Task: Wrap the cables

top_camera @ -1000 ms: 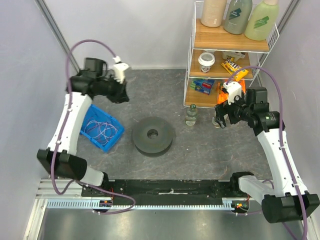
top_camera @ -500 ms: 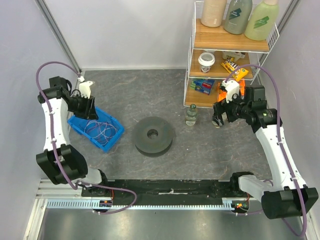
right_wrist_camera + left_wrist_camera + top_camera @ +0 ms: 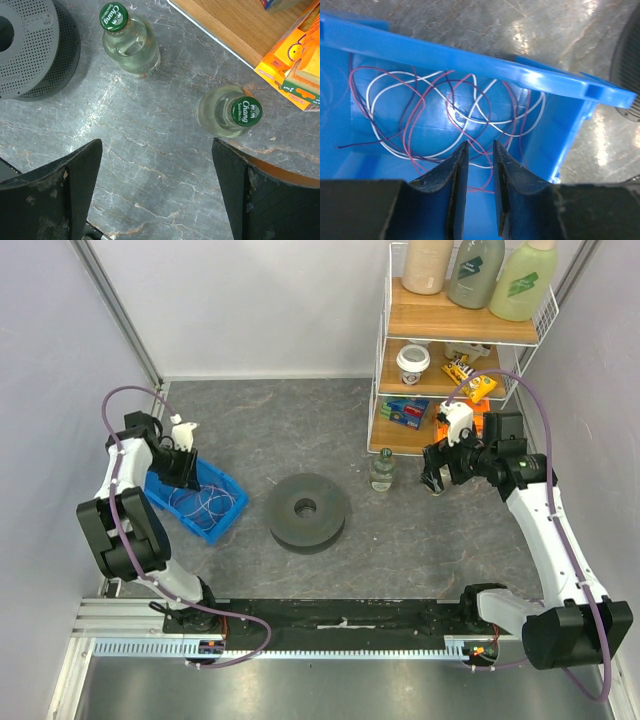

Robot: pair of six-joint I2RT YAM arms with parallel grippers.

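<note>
Grabbing step, I think: the left hand (image 3: 480,147), empty, fingers a crack apart, hangs over thin pink-white cables (image 3: 451,106) in a blue plastic bin (image 3: 470,55). Next: dip, pinch.

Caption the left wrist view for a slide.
Left gripper, narrowly open, hovers above tangled pink and white cables in the blue bin.

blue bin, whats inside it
Loose loops of thin white, pink and dark cables lie on the floor of the blue bin. The left gripper covers part of that floor.
</note>
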